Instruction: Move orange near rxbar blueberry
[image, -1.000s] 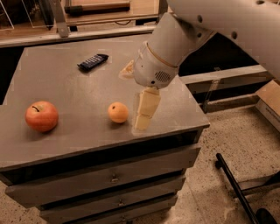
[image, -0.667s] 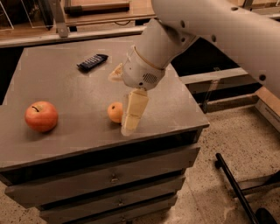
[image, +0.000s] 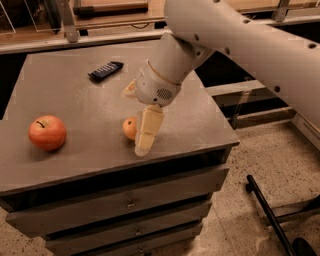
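Note:
The orange (image: 128, 128) lies on the grey table (image: 75, 105), front middle, its right side hidden behind my gripper. My gripper (image: 140, 126) hangs from the white arm and is down at the orange, open. One cream finger (image: 148, 129) stands just right of the fruit, its tip a little above the tabletop. The other finger is mostly hidden behind the wrist. I cannot tell whether it touches the orange. The rxbar blueberry (image: 105, 70), a dark wrapper with pale stripes, lies at the back of the table, well behind the orange.
A larger red-orange apple (image: 47, 132) sits at the front left. The table's front edge runs just below the orange, with drawers (image: 125, 202) under it. A shelf rail (image: 100, 37) runs behind the table. A black bar (image: 270, 215) lies on the floor to the right.
My gripper has moved left across the table toward the orange and now stands right beside it. The orange, apple and bar have not moved.

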